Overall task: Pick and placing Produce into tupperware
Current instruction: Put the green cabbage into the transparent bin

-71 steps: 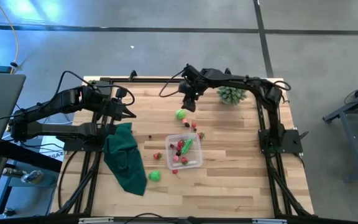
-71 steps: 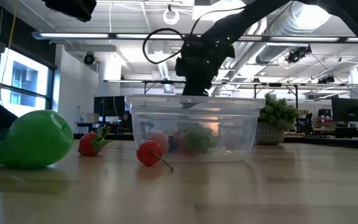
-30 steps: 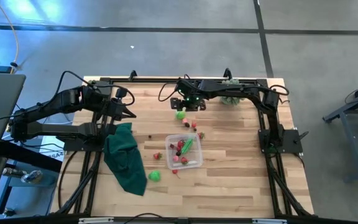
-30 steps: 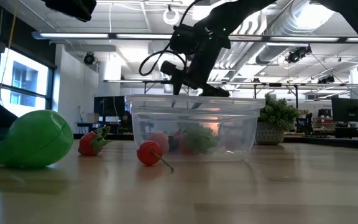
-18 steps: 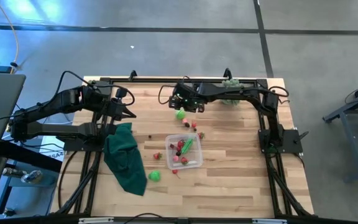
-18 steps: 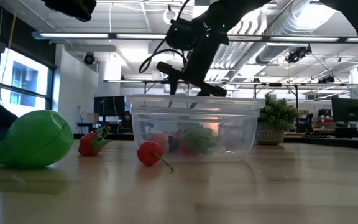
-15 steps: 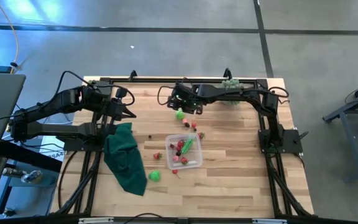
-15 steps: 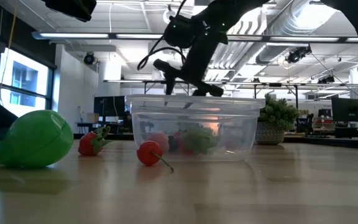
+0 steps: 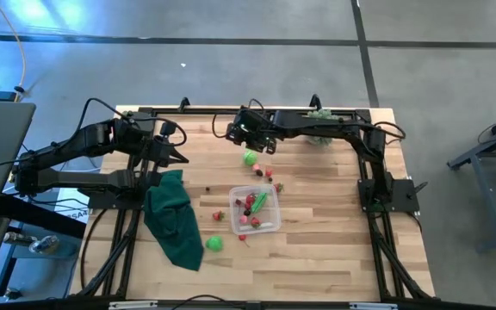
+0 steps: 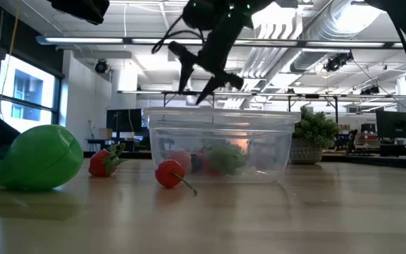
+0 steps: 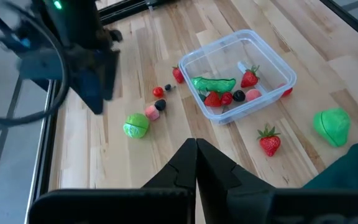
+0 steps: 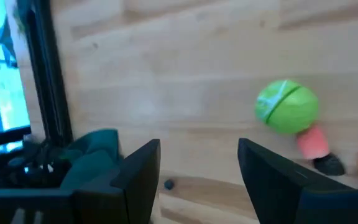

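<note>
The clear tupperware (image 9: 255, 209) (image 11: 238, 73) sits mid-table with a green elongated piece and several red pieces inside. More produce lies loose on the wood: a green ball (image 9: 250, 158) (image 12: 286, 107), a pink piece (image 12: 312, 142), a strawberry (image 11: 270, 142) and a second green piece (image 9: 215, 244) (image 10: 39, 156). My right gripper (image 9: 236, 133) (image 10: 194, 88) (image 12: 197, 163) hangs open in the air near the far edge, just beyond the green ball, touching nothing. My left gripper (image 9: 182, 158) (image 11: 196, 149) waits shut at the table's left, above the cloth.
A dark green cloth (image 9: 175, 220) lies crumpled on the table's left side. A pale green spiky plant (image 9: 321, 133) (image 10: 314, 137) stands at the far right. Small red and dark pieces (image 9: 269, 176) lie between the green ball and the tupperware. Bare wood lies right of the tupperware.
My right gripper has risen and shifted toward the table's left along the far edge, tipping so that its open fingers now slant down and leftward. The produce and the tupperware have stayed where they were.
</note>
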